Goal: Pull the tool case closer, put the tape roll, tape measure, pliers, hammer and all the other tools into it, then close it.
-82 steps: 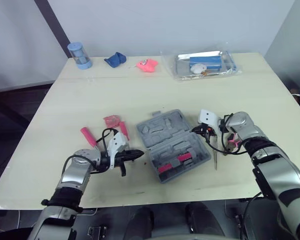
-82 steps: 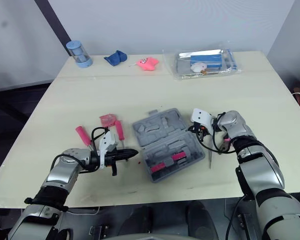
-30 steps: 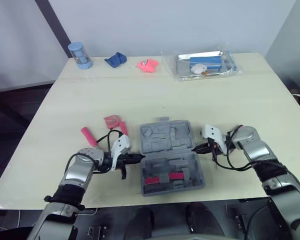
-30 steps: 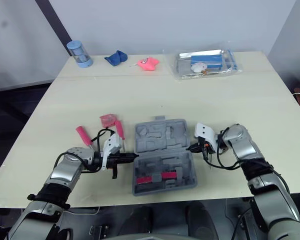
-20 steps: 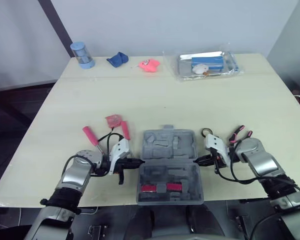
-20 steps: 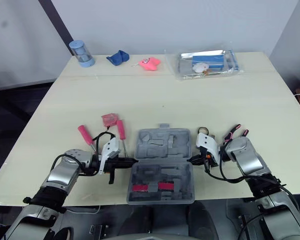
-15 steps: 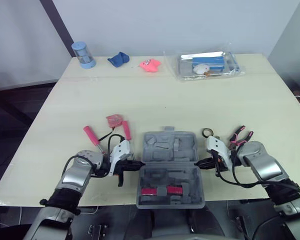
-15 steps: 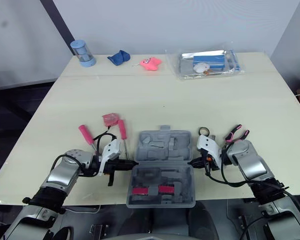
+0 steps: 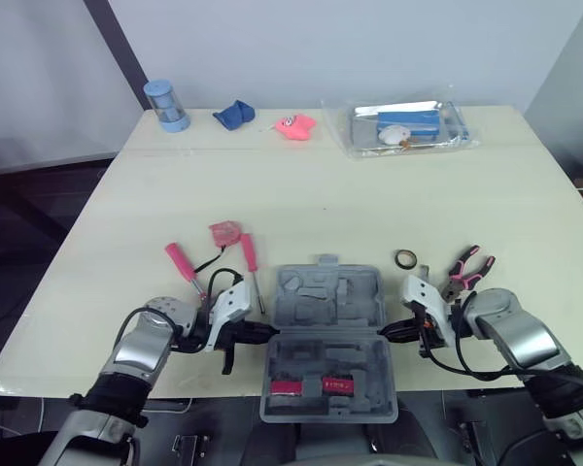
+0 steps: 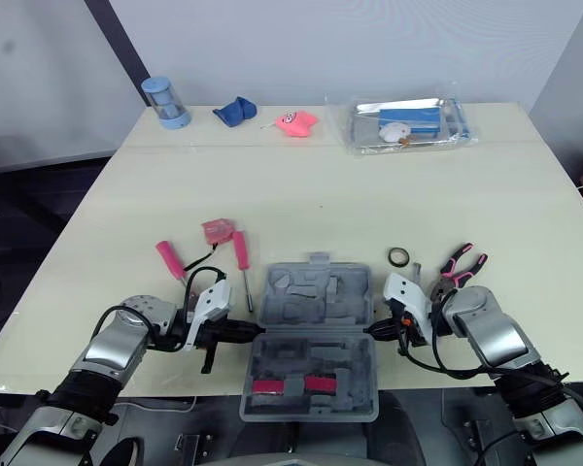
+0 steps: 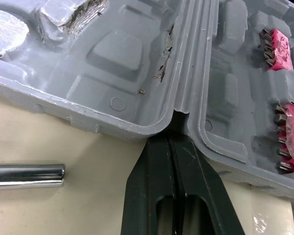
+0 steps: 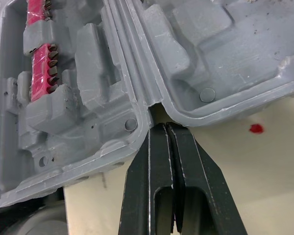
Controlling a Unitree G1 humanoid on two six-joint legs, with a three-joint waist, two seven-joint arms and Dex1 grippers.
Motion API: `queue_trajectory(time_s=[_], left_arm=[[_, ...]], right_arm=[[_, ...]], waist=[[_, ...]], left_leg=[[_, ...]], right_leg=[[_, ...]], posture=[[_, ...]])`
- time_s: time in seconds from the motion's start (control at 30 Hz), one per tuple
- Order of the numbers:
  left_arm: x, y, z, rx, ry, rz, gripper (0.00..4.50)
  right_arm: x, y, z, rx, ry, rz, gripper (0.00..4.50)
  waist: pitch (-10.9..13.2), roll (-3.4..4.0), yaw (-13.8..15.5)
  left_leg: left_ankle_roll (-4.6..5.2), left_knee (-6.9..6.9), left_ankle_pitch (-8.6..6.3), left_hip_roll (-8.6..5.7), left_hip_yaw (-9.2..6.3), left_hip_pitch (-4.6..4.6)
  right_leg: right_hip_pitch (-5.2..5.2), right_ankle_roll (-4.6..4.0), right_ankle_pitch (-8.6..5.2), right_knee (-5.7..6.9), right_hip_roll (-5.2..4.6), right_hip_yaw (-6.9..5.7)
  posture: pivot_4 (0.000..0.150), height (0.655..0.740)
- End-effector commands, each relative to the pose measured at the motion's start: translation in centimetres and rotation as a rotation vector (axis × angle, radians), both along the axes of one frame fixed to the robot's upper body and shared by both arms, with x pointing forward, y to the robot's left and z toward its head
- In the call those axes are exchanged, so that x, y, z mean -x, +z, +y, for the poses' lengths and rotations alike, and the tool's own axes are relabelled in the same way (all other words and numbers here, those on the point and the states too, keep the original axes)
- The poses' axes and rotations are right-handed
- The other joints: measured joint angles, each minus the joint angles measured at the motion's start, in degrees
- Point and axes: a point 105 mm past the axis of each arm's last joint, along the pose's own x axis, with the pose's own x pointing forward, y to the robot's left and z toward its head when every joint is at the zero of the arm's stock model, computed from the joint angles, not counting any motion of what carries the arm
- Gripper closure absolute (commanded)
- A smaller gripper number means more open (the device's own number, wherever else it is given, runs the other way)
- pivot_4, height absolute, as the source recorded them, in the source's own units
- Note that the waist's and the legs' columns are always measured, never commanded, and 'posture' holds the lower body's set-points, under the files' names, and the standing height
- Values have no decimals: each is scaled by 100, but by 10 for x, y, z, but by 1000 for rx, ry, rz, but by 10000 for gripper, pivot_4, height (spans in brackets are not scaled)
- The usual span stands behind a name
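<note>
Shut and empty, the left end effector [image 9: 259,332] and right end effector [image 9: 388,332] should pull evenly and only slightly, since the tool case [image 9: 328,296] already overhangs the bench's [image 9: 321,194] near edge.

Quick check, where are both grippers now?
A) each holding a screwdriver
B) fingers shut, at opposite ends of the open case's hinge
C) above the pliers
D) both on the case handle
B: the left gripper and right gripper have their fingers shut, tips set in the hinge notches on either side of the open tool case.
</note>
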Motion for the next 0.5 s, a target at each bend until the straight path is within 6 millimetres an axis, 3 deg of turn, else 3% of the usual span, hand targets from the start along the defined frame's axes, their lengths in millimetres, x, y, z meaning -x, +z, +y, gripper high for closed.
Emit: queue_trajectory(time_s=[0.03,0.5], left_arm=[[9,-2,-4,-5,-49,20,45000],[14,-5,-12,-1,-74,32,45000]], right_arm=[[6,7,8,-31,35,-5,44578],[6,3,4,-22,12,2,44578]], waist=[[0,0,0],[0,0,13]], left_leg=[[0,0,0,0,0,0],[0,0,0,0,1,0]], right_leg=[[0,0,0,-1,0,0],[1,0,0,-1,0,0]], posture=[[1500,7400],[1500,7400]])
